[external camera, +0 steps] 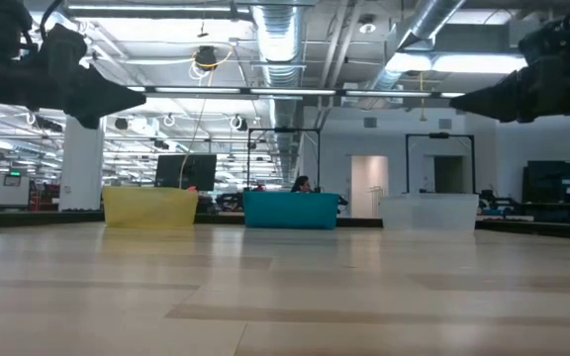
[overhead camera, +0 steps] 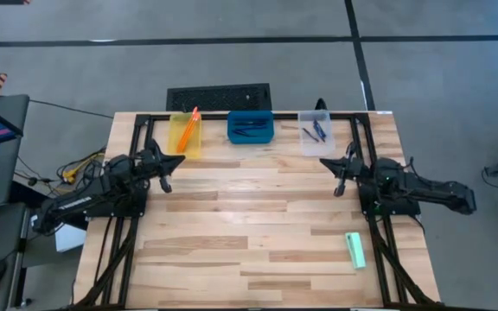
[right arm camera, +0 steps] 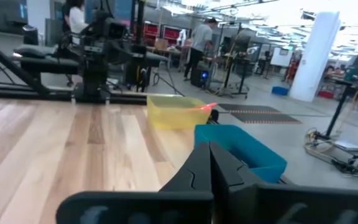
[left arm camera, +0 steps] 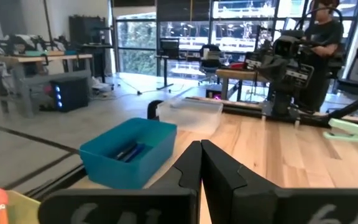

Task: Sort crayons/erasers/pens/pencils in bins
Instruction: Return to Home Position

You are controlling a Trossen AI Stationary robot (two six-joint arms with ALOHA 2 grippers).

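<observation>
Overhead camera looks straight down; table-level camera faces the same blue bin (overhead camera: 251, 139) (external camera: 290, 212).

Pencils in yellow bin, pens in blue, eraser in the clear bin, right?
No: the high view shows a stapler lying on the table beside the right arm, and no eraser in the clear bin. The pencils and pens are as you say.

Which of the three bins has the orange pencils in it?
The yellow bin, leftmost of the row in the high view, holds the pencils; the blue bin and the clear bin hold dark sticks.
</observation>
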